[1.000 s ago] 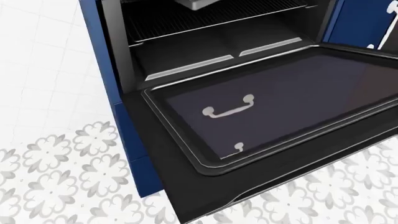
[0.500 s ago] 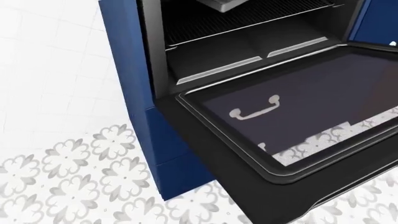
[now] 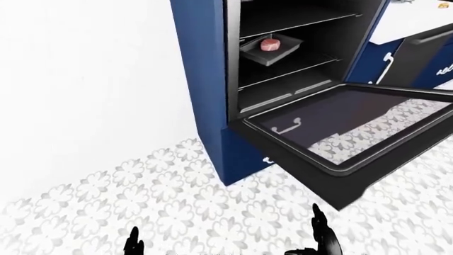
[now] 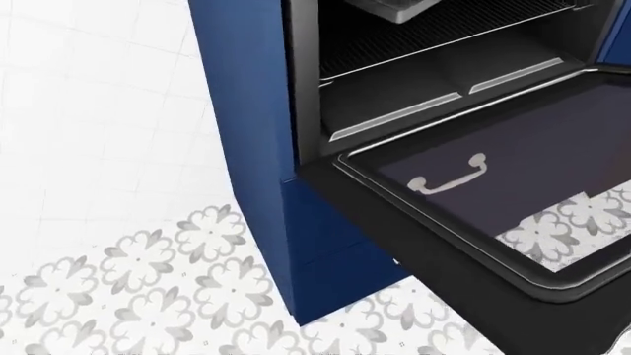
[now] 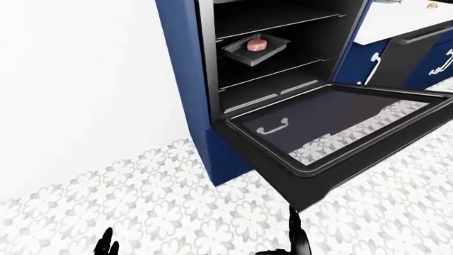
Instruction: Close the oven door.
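Note:
The black oven (image 3: 297,79) stands in a blue cabinet (image 3: 205,79). Its door (image 3: 347,127) hangs open, folded down almost level, with a glass pane in which a pale handle shape (image 4: 449,176) shows. Inside, a dark tray with a piece of red meat (image 3: 271,45) sits on a rack. Only the fingertips of my left hand (image 3: 132,245) and my right hand (image 3: 323,239) show at the bottom edge of the left-eye view, spread and holding nothing. Both are below the door's near edge and apart from it. The right hand is nearest the door's lower corner.
A white wall (image 3: 85,79) lies left of the cabinet. Patterned floor tiles (image 3: 177,212) fill the bottom of the views. Blue drawers with white handles (image 3: 388,64) stand to the right of the oven. The open door juts out over the floor.
The whole head view has shifted: the oven and door slid to the right of the picture, with more wall and floor at left. The camera moved, not the door.

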Motion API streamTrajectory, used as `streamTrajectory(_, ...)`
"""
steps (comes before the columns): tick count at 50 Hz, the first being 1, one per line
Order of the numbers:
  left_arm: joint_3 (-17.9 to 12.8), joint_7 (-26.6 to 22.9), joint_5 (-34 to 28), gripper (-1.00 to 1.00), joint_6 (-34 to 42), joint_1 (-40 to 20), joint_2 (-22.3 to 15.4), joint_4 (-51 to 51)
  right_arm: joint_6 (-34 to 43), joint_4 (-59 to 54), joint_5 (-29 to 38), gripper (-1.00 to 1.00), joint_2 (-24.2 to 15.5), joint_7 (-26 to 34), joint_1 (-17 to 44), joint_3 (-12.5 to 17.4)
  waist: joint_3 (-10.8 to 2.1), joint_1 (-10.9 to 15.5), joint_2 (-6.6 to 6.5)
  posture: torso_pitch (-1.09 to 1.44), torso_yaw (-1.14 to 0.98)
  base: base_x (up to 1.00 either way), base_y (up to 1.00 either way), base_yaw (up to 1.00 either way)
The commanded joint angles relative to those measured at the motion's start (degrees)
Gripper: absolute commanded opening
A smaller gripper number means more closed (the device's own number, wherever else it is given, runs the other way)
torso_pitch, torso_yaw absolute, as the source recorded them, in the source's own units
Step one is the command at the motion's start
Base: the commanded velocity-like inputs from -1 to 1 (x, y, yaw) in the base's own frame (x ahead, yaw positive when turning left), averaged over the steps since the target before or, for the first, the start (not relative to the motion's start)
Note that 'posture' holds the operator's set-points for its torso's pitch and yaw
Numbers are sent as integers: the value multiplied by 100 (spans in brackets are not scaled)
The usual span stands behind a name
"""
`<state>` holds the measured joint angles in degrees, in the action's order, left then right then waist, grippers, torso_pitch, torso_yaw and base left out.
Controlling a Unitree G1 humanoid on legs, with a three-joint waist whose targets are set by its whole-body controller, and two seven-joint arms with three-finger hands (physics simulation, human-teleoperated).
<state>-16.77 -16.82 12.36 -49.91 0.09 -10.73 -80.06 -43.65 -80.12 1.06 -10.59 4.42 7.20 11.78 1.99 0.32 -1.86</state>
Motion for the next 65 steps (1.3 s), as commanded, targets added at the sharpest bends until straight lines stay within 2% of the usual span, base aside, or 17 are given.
streamTrajectory(1,19,-42,-15,100,-122,-48,-4,75,-165,143,-96,100,-145,-64,83,85,-35,-23,69,0,0,0,33,0)
streamTrajectory(6,13,-51,-15,100,-111,-55,-10,72,-356,181,2,100,0,-303,-84,-43,-11,-60,355,0,0,0,33,0)
streamTrajectory(10,-1,-67,-7,100,-101,-61,-18,71,-380,188,-12,100,26,-339,-113,-93,-48,-85,722,0,0,0,32,0)
streamTrajectory(11,-2,-66,-10,100,-102,-60,-17,70,-387,187,-8,100,30,-355,-121,-107,-46,-147,460,0,0,0,32,0)
streamTrajectory(12,-4,-69,-10,100,-102,-60,-17,70,-360,189,-28,100,10,-323,-103,-102,-54,-115,546,0,0,0,32,0)
streamTrajectory(14,-8,-68,-16,100,-104,-59,-17,69,-409,194,-17,100,19,-313,-123,-141,-92,-149,539,0,0,0,30,0)
streamTrajectory(15,-10,-70,-19,100,-105,-57,-15,69,-487,193,41,100,17,-363,-139,-184,0,-140,565,0,0,0,0,0)
streamTrajectory(19,-15,-71,-21,100,-109,-52,-12,69,-582,194,64,100,57,-409,-155,-198,-4,-171,-30,0,0,0,0,0)
streamTrajectory(25,-18,-75,-27,100,-113,-47,-8,68,-431,150,-374,100,-7,-48,-23,41,-21,-122,255,0,0,0,0,0)
streamTrajectory(28,-16,-75,-31,100,-110,-46,-6,69,-584,101,-426,100,-145,140,88,293,-75,-78,265,0,0,0,0,0)
streamTrajectory(46,-7,-69,-31,100,-104,-49,-2,70,-488,116,-535,100,-120,188,62,412,-139,-36,289,0,0,0,0,0)
streamTrajectory(47,-9,-73,-28,100,-101,-50,-3,69,-469,117,-565,100,-118,230,72,426,-239,-53,274,0,0,0,0,-6)
streamTrajectory(50,-12,-74,-31,100,-101,-47,-6,69,-469,115,-591,100,-115,259,74,431,-94,-116,195,0,0,0,0,-70)
streamTrajectory(55,-10,-71,-34,100,-100,-48,-4,69,-496,119,-663,100,-89,354,51,442,-39,-145,23,0,0,0,0,-64)
streamTrajectory(58,-12,-73,-32,100,-98,-50,-4,69,-546,123,-670,100,-68,365,28,412,-48,-217,101,0,0,0,0,-72)
streamTrajectory(62,-7,-69,-32,100,-104,-49,0,71,-566,126,-711,100,-55,395,15,399,-24,-273,337,0,0,0,0,-92)
streamTrajectory(65,-6,-70,-34,100,-99,-57,-4,69,-565,127,-756,100,-52,445,23,400,-38,-348,301,0,0,-2,0,-88)
